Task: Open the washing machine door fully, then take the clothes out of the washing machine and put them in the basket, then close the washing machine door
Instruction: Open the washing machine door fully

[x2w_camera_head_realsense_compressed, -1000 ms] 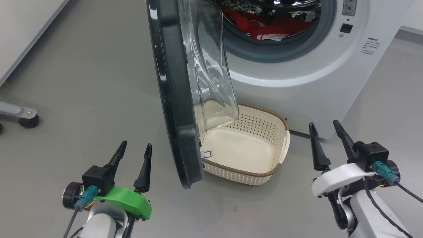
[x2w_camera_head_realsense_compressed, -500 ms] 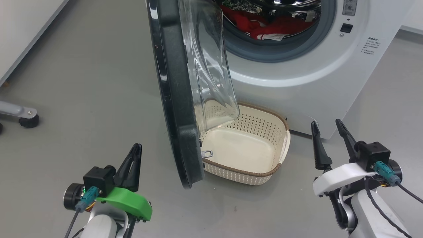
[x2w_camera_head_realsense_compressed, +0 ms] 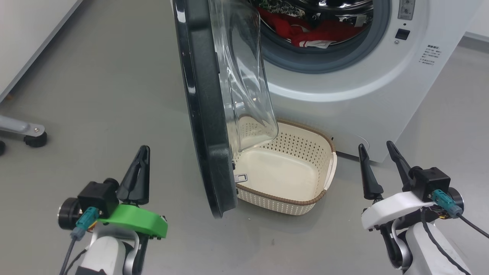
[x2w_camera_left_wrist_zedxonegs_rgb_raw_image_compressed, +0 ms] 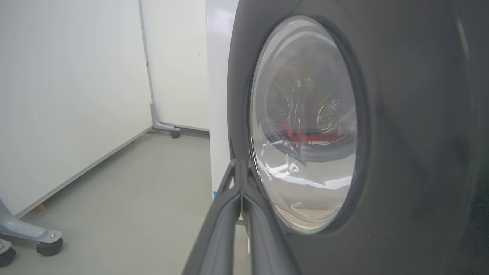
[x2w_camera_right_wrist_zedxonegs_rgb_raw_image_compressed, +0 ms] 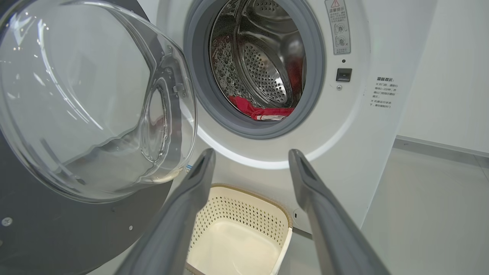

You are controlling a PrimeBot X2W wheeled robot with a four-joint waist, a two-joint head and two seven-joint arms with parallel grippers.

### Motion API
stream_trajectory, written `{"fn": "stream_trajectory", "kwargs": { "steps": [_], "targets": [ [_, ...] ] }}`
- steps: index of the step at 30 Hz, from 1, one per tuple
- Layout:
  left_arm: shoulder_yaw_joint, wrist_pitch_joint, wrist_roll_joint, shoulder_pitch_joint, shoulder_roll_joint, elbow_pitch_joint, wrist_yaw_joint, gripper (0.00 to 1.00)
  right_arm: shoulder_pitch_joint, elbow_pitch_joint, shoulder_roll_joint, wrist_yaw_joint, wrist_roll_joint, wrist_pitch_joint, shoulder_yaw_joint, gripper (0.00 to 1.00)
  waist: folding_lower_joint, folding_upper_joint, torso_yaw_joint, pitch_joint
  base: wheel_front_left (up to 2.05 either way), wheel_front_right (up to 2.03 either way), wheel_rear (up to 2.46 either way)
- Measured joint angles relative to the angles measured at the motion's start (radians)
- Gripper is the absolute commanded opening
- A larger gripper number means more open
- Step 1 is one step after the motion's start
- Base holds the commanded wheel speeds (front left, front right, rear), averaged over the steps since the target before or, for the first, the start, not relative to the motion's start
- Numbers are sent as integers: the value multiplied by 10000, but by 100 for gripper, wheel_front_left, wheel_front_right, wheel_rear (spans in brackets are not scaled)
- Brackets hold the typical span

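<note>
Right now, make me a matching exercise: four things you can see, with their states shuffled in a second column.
1. left fingers
2. right fingers
3. basket
4. clothes

A. inside the drum
B. spread apart
C. empty, on the floor
D. pressed together

Pairs: 1-D, 2-B, 3-C, 4-A.

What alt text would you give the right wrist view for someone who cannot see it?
A white washing machine stands with its round door swung open to the left and red clothes lying in its steel drum. An empty cream basket sits on the floor below the mouth, and the open right gripper points at the machine.
</note>
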Motion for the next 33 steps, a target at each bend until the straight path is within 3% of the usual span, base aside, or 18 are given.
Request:
{"fn": "stream_trajectory", "kwargs": {
  "steps": [15, 24, 33],
  "targets": [
    [58, -58, 997, -1251, 107, -3862, 52, 0, 57, 92, 228, 186, -309, 8, -322, 100, 0, 0, 67, -93, 0, 0, 0],
    [-1175, -59, 1122, -1497, 102, -5078, -384, 0, 166, 125, 313, 274, -431, 10, -424, 100, 0, -1, 40, -131, 0, 0, 0],
    [-3304, 138, 805, -1075, 105, -5191, -610, 0, 198, 272, 451, 407, -516, 10, -451, 100, 0, 0, -132, -112, 0, 0, 0]
  ]
}}
